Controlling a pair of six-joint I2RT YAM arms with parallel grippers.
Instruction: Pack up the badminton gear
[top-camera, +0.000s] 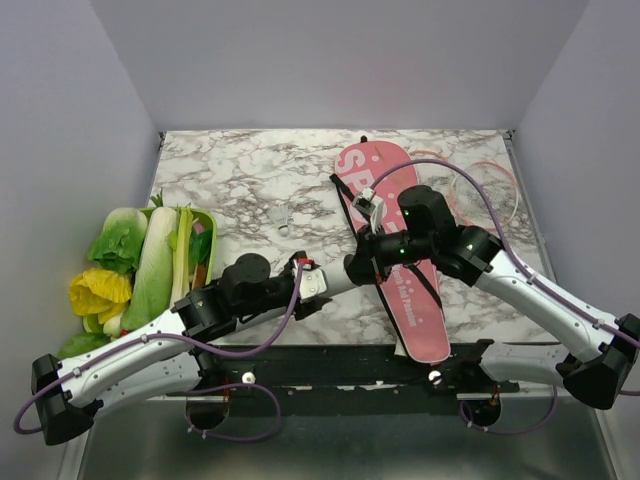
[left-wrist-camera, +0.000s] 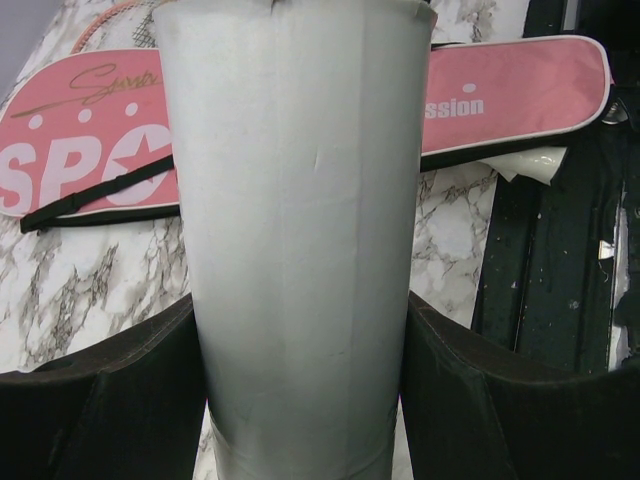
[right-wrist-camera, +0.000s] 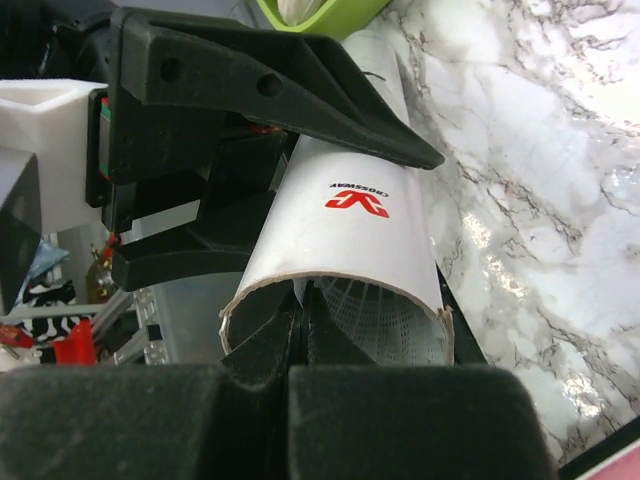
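L gripper (left-wrist-camera: 300, 330) clamps white tube (left-wrist-camera: 300, 180), jaws wide; R gripper (right-wrist-camera: 300, 335) fully closed, tips in tube mouth; hold unclear.

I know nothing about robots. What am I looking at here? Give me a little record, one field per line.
Left fingers: clamped around the white tube
Right fingers: shut, tips at the tube's open mouth
Inside the tube: something white and ribbed, likely a shuttlecock
Pink cover: lying flat on the marble table, partly under the right arm
Rackets: on the table, beyond the cover
Vegetable tray: at the table's left edge
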